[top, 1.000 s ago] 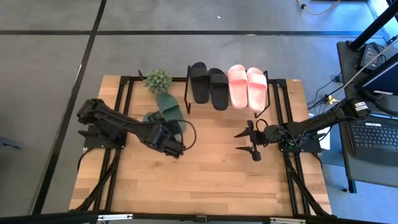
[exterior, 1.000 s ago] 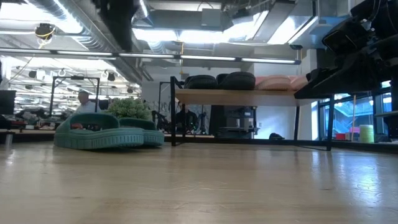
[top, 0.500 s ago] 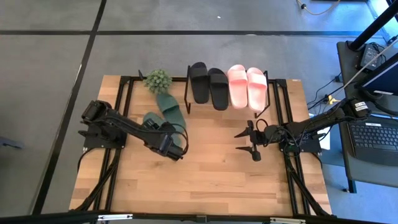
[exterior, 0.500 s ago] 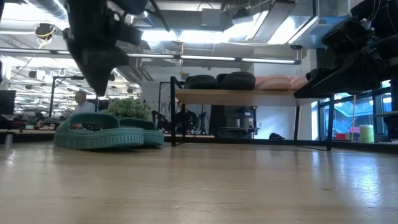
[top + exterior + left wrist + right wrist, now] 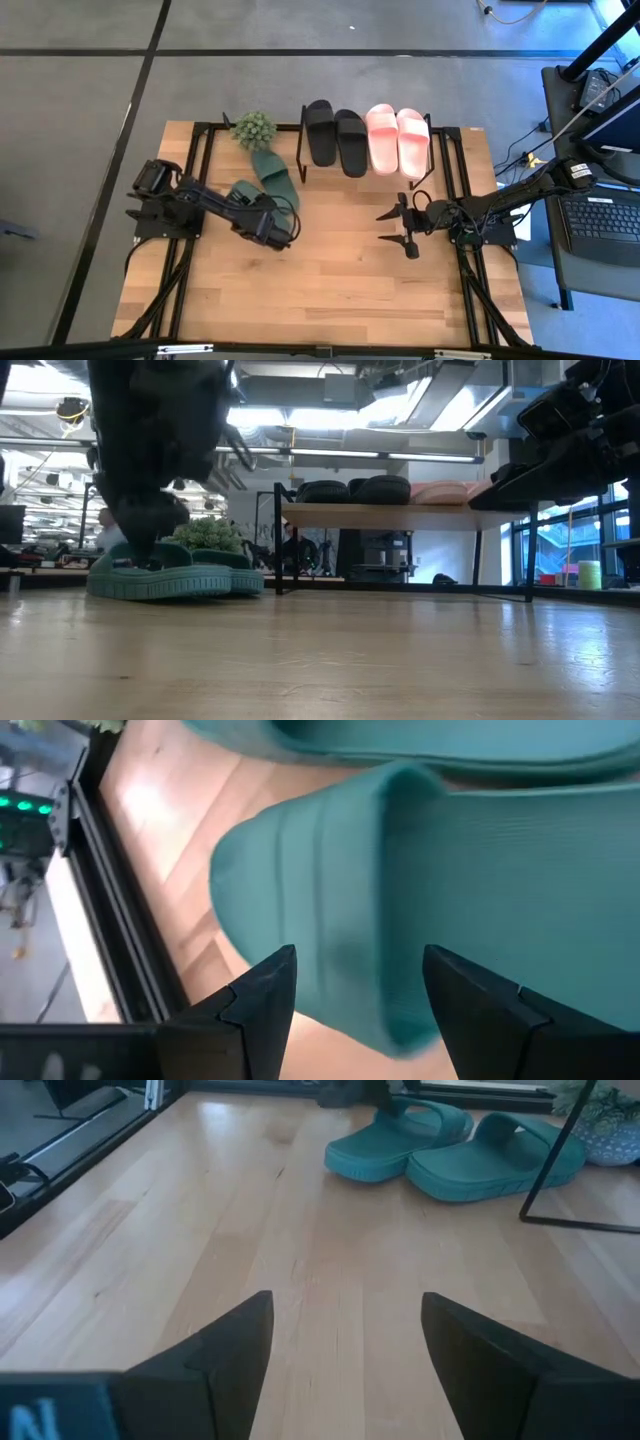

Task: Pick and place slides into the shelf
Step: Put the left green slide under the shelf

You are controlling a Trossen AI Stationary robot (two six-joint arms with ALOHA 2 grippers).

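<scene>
Two dark green slides lie sole down on the wooden table, one farther back and one nearer. My left gripper is open and points down just over the nearer green slide, a finger on either side of its wide strap; I cannot tell whether it touches. The low view shows the gripper low over that slide. The black pair and the pink pair lie on top of the shelf. My right gripper is open and empty at the table's right.
A small green potted plant stands just beyond the green slides, left of the shelf. The shelf's thin black frame leg stands close beside the farther green slide. Bare tabletop lies toward the near edge between the arms.
My left gripper has come down from above toward the nearer green slide, staying open. The slides have not moved.
</scene>
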